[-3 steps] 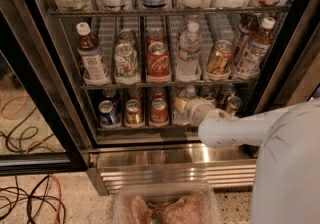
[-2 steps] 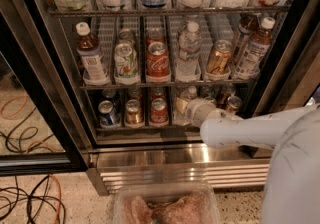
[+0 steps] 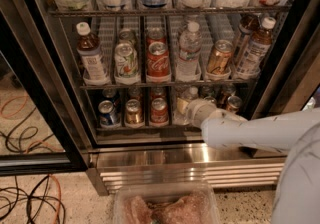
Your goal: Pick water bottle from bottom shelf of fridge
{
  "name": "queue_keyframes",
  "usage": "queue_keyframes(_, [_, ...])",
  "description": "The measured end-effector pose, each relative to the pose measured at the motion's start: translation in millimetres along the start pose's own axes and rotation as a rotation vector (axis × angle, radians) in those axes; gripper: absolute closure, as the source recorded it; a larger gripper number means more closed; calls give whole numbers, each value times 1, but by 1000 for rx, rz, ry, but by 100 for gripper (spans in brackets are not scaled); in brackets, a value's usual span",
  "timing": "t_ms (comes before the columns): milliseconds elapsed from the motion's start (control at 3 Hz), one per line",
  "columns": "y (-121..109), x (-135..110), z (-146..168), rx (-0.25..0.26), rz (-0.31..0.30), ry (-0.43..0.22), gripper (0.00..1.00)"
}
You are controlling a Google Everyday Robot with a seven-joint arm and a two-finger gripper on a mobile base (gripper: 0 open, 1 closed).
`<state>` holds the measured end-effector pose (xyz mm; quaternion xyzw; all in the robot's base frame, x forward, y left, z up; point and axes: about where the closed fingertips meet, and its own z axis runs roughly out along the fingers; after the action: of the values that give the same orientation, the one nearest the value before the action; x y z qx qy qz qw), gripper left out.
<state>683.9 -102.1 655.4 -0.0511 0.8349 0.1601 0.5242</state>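
The fridge (image 3: 165, 160) stands open, with a ribbed steel base panel. On its bottom shelf (image 3: 135, 128) the small clear water bottle (image 3: 184, 102) stands right of centre, partly covered by my arm. My gripper (image 3: 196, 110) is at the end of the white arm (image 3: 250, 130), which reaches in from the right. It is right at the bottle's right side on the bottom shelf. The white wrist hides the gripper's tips and any contact with the bottle.
A blue can (image 3: 107, 113), a gold can (image 3: 133, 112) and a red can (image 3: 159, 110) stand left of the bottle, and more cans (image 3: 232, 103) to its right. The rack above holds tea bottles, cans and a taller clear bottle (image 3: 190, 50). Cables (image 3: 30, 198) and a clear food tub (image 3: 165, 207) lie on the floor.
The near bulk of my arm has shifted a little to the right. The wrist end stays at the water bottle on the bottom shelf. Nothing on the shelves has moved.
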Motion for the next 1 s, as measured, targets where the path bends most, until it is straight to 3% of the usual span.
queue_keyframes(1000, [6,-3,-9,-25,12,7,100])
